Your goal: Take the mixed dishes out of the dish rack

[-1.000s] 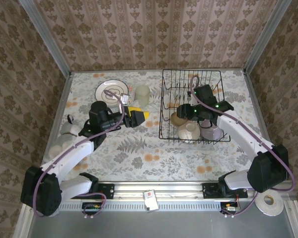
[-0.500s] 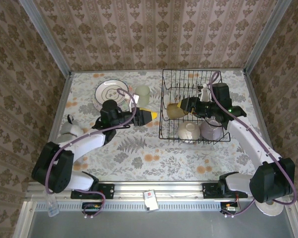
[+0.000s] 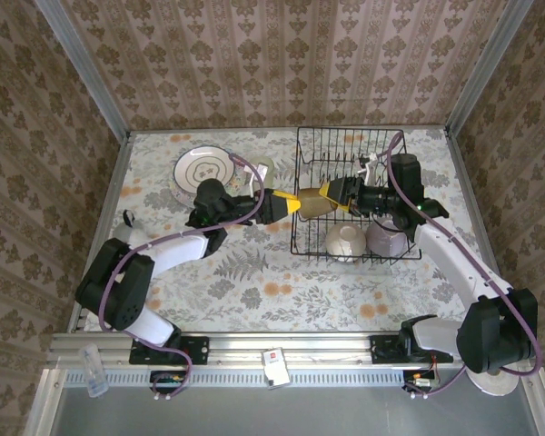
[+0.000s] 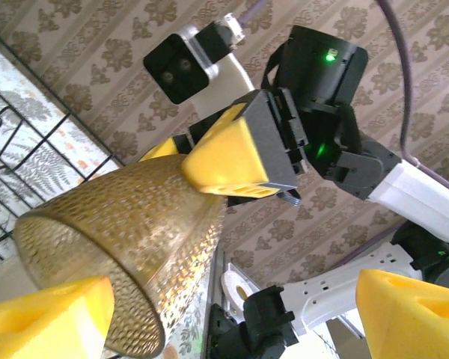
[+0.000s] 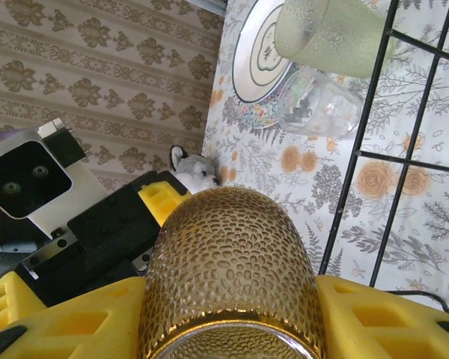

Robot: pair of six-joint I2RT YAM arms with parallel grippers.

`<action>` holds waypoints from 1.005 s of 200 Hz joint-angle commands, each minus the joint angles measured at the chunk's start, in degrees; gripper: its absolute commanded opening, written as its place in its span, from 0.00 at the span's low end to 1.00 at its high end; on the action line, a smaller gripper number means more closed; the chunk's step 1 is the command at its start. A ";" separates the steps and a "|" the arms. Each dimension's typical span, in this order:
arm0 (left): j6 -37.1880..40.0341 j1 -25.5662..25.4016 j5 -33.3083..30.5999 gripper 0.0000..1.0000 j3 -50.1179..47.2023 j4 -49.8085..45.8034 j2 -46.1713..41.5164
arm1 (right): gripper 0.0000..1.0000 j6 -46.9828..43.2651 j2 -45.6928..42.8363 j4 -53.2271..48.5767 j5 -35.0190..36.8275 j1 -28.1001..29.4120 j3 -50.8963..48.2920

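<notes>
The right pincer (image 3: 331,194) is clamped on the small brown cup (image 3: 313,203), with a yellow finger (image 5: 67,325) pressed to each flank near one end. The left pincer (image 3: 289,203) stands wide, its fingers (image 4: 415,314) spread to either side of the cup's other end; one sits close by the wall and the other well apart, so that side grips nothing yet.

The cup hangs in the air between the two pincers, over the left edge of the dish rack (image 3: 350,130) and clear of the wires.

This looks like a hand-over from right arm to left, caught at the point where the receiver has framed the cup but not taken it. The next move calls for the left fingers to close squarely on the free end; only once they bear should the right pincer let go, since the dimpled wall may be slick. The cup could then go down on the surface (image 3: 254,291) by the white plate (image 3: 204,168) and the pale green glass (image 5: 329,34).

The cup's long axis lies near level, along the line joining the two wrists, left to right in the top view. Its free end points at the left arm, and seen from the left wrist that end is the wider one; whether it is the mouth or the base I cannot tell.

The cream bowl (image 3: 345,241) and the lavender bowl (image 3: 386,241) still sit at the rack's near end.
</notes>
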 commanded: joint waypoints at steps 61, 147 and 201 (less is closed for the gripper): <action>-8.03 -1.43 1.54 0.78 1.71 11.54 -0.40 | 0.34 3.20 0.54 6.49 -3.87 -0.44 -1.48; -9.66 -3.55 1.18 0.52 2.50 12.78 -0.36 | 0.33 3.83 0.72 8.91 -4.89 -0.46 -2.16; -10.61 -3.96 1.50 0.25 3.33 12.72 0.15 | 0.34 4.49 1.10 10.77 -5.86 -0.44 -2.59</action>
